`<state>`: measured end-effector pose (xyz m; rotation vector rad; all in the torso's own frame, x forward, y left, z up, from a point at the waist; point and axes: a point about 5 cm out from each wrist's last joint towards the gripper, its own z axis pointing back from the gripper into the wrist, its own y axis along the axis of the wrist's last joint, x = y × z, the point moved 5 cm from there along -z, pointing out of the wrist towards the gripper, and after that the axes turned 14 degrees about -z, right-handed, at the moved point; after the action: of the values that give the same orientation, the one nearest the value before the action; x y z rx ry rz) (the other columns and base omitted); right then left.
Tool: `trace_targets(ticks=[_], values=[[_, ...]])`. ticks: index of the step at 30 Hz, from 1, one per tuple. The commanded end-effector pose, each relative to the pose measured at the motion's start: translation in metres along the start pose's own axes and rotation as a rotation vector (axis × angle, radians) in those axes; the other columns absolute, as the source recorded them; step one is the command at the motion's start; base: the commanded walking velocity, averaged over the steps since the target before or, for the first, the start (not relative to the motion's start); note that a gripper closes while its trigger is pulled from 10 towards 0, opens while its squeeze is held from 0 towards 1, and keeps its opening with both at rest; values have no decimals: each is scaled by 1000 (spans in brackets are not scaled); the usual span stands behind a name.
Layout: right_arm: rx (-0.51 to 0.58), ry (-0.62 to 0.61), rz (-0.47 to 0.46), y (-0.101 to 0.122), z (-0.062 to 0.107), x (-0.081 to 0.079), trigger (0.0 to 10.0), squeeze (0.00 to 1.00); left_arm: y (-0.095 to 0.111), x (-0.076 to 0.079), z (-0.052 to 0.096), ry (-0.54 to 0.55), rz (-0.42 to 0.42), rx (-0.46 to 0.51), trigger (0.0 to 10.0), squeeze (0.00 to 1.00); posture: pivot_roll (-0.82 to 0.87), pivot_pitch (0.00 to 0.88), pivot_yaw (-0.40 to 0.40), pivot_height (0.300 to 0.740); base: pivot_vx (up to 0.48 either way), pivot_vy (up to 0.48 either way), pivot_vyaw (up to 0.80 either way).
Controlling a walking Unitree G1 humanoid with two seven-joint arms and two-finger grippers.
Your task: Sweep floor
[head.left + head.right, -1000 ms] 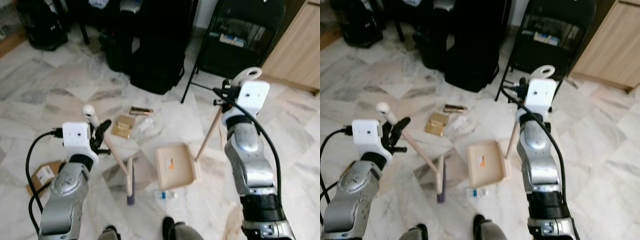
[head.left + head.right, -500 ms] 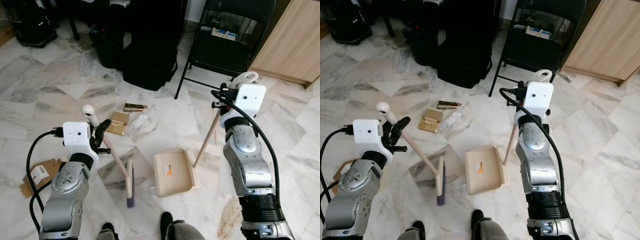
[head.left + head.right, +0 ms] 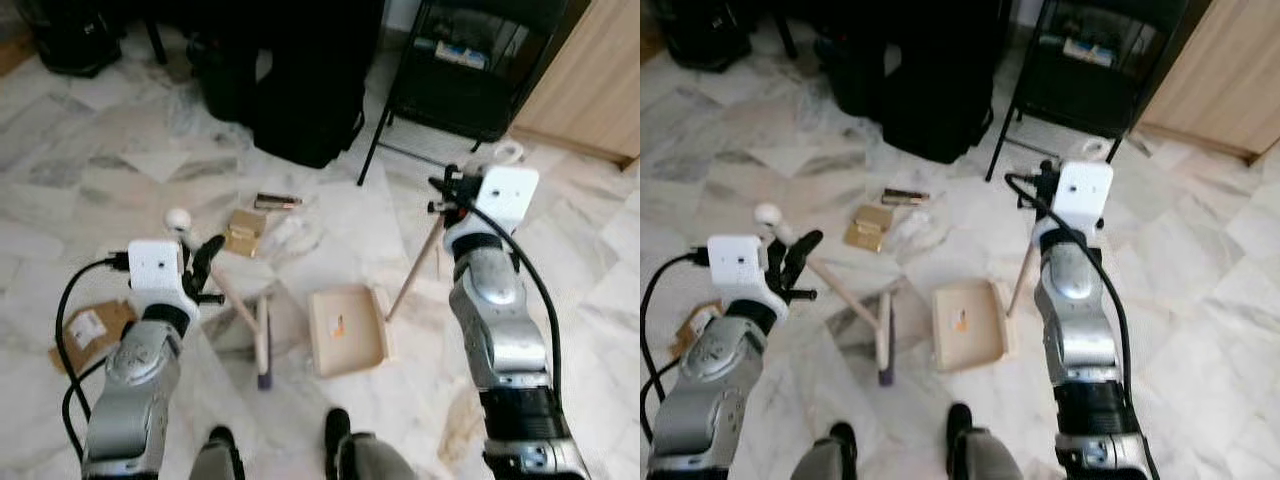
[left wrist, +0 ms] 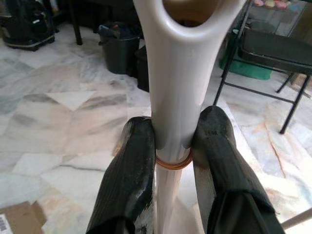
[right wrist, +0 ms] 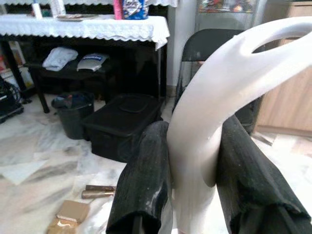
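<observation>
On the white-and-grey marble floor, with the beige plastic dustpan as the landmark, things are lying as follows. Far to the left of the dustpan, a flattened brown cardboard piece is lying on the tiles. Nearer, the left gripper is clamping its two black fingers around the white end cap of a pale wooden broom handle, which is slanting down to the broom head resting on the floor just left of the dustpan. Up and left of the dustpan, a small gold-coloured flat packet and a dark slim tube are lying near each other, with a crumpled clear wrapper beside them. Behind these, a black bag is standing.

The dustpan itself is sitting flat on the floor, its long pale wooden handle rising to the right. The right gripper is pinching the white looped grip at that handle's top, fingers closed on both sides of it. Behind and right of the dustpan, a black folding chair is standing beside a light wooden cabinet.
</observation>
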<state>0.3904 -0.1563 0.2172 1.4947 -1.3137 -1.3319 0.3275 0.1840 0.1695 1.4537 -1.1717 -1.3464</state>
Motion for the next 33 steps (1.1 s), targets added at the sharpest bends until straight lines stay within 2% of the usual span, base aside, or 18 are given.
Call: trace_targets(ticks=[1,30,33], values=[[19,-16,-3,4,0,6,10000,0,3,0,1,2,-2,19,10000,0,-55,223,-62,740,0,0,-606],[81,-40,26,17,-2,11,10000,0,-2,-1,2,12,-30,1,10000,0,-59,237,-57,740,0,0,0],[76,-40,24,16,-2,11,10000,0,-2,-1,2,14,-30,2,10000,0,-58,237,-57,740,0,-331,-800]])
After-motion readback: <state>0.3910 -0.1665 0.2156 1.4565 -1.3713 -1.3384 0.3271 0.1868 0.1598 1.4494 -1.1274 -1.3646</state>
